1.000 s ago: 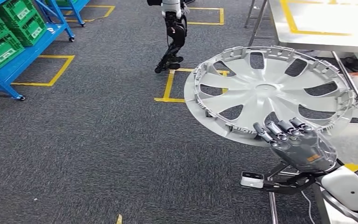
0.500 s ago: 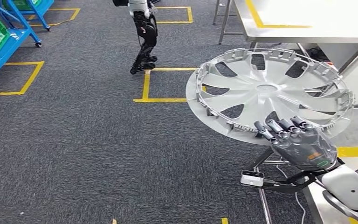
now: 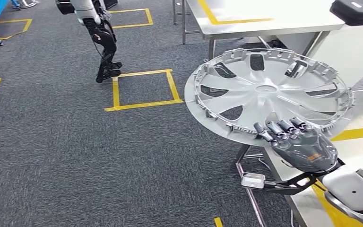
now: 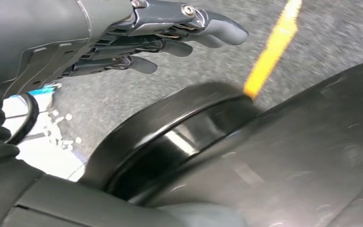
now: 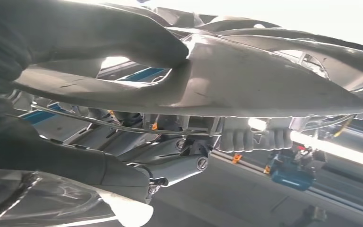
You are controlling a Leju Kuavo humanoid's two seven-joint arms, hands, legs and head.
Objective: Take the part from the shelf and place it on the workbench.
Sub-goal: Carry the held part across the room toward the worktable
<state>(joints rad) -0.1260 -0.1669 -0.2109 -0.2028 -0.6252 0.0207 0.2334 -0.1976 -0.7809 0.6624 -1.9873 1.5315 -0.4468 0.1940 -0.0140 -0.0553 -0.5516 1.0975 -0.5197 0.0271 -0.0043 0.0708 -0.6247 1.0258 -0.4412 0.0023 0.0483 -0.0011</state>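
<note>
Right hand (image 3: 302, 147) grips hubcap (image 3: 268, 92) by near rim, holding it roughly level beside desk (image 3: 246, 21). Left hand (image 4: 137, 40) empty, fingers loosely apart, above floor.

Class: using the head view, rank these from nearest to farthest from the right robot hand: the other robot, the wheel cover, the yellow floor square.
1. Wheel cover: held by the right robot hand.
2. Yellow floor square: carpet, centre.
3. Other robot: beyond the square, upper left.
</note>
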